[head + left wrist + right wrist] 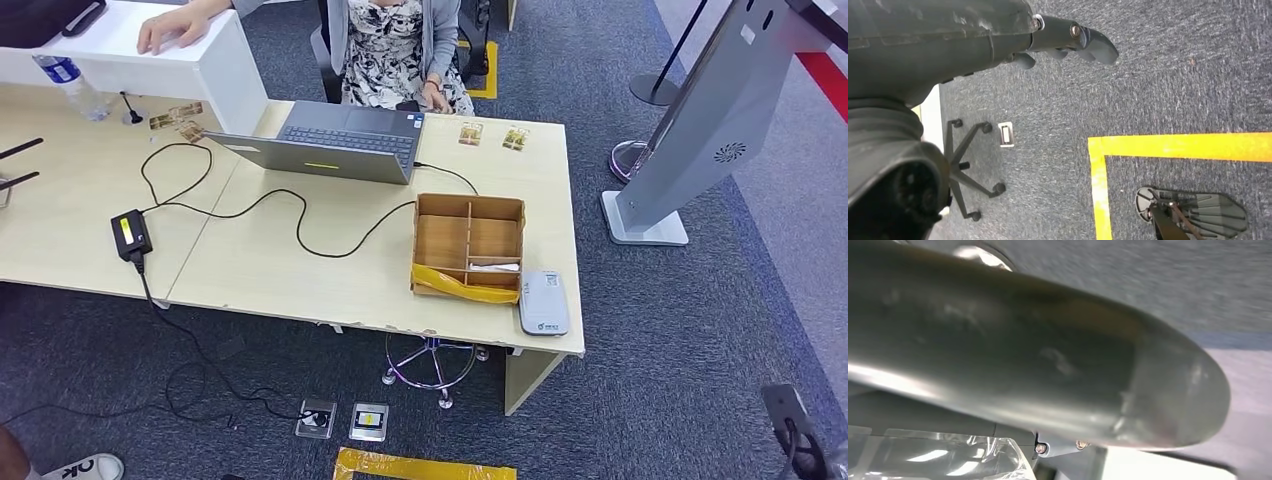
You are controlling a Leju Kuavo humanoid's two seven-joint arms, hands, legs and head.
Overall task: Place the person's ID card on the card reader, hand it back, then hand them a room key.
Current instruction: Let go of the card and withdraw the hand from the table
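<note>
card reader (543, 302) sits lower right on the desk (270, 265); left hand (1068, 42) hangs empty, fingers loosely curled; right hand's fingers cannot be told.

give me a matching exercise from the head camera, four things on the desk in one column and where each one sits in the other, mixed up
Things:
1. laptop
2. card reader
3. water bottle
4. wooden box

Places:
A. far left of the desk, beside the white counter
B. right front corner of the desk
C. just left of the card reader
D. in front of the seated person, lid open

Pairs: 1-D, 2-B, 3-A, 4-C
</note>
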